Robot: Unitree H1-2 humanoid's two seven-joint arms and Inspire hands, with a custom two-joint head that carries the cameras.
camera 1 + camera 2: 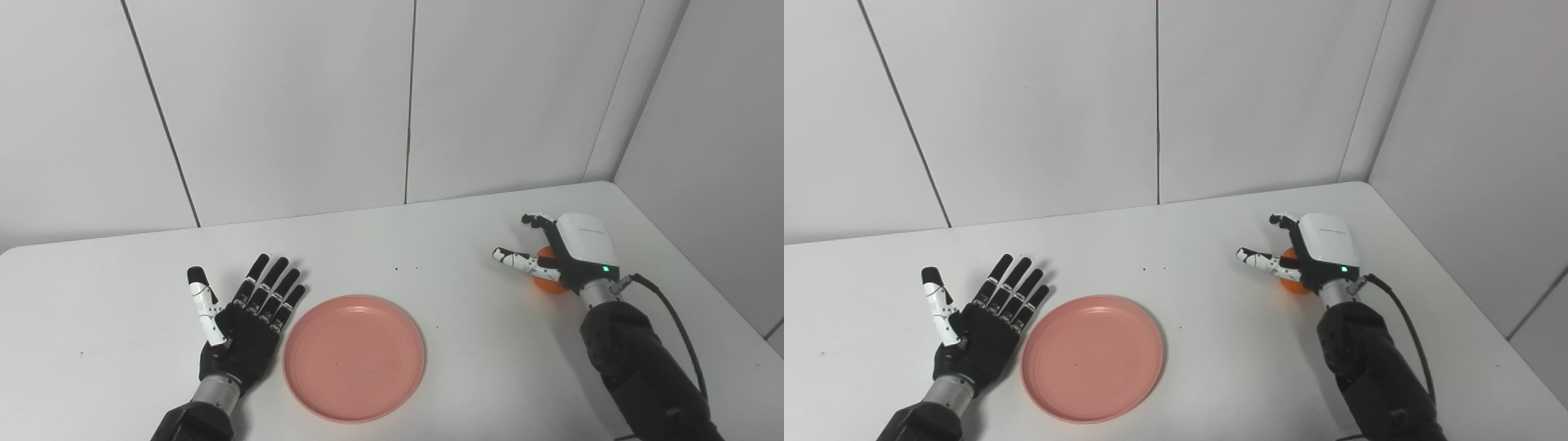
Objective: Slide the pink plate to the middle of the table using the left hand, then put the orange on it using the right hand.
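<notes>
My right hand [560, 257] is sitting at the right of the frame, its white back facing up and its fingers [517, 260] curling over the small round orange [547, 283]. Thumb and fingers are reaching around the fruit, though they are only partly closed, and I cannot tell whether I am truly gripping it or merely cupping it. The orange is mostly hidden beneath my palm and is resting on the white bench [478, 343], well to the right of the plate.

My left hand [245, 321] is lying flat at the lower left of the frame, palm up, fingers spread straight and thumb angled away, holding nothing. Its edge is sitting just beside the left rim of the round pink plastic plate [354, 358], and I cannot tell whether the two are touching.

The plate is lying flat and bare on the bench, a little left of centre and low in the frame. Pale wall panels [294, 104] are standing behind the bench's far edge.
</notes>
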